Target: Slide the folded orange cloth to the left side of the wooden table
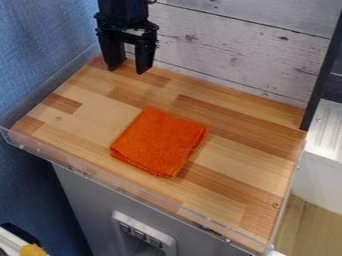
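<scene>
Wooden surface (pixel 247 162) is supporting a folded orange cloth (pixel 160 142), ungrasped, while the gripper (pixel 127 70) is hanging behind it, spread and empty.

No readable text, label, brand, number or sign.
</scene>
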Available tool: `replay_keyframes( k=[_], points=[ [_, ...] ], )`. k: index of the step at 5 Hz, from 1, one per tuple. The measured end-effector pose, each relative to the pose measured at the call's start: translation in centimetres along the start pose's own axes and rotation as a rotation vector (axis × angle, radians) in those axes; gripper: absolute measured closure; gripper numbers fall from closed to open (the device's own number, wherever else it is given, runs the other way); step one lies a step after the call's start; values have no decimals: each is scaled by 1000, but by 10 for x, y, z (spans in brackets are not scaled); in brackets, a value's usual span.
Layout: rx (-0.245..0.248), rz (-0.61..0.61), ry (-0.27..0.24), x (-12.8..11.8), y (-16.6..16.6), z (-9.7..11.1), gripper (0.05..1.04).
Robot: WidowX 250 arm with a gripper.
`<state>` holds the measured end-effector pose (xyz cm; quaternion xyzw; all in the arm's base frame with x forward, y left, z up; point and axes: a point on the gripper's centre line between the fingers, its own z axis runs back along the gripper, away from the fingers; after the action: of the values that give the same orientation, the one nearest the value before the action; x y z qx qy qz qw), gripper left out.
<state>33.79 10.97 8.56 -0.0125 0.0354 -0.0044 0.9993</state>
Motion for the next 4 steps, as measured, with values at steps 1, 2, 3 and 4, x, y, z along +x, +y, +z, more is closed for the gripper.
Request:
replay_keyframes(
  k=[1, 2, 3, 4],
  points=[
    [-4, 2, 33, -7, -8, -11, 86],
    [16, -26, 11, -15, -28, -7, 86],
    [37, -43, -35, -25, -41, -1, 86],
    [55, -60, -80, -35, -52, 1, 84]
  ],
)
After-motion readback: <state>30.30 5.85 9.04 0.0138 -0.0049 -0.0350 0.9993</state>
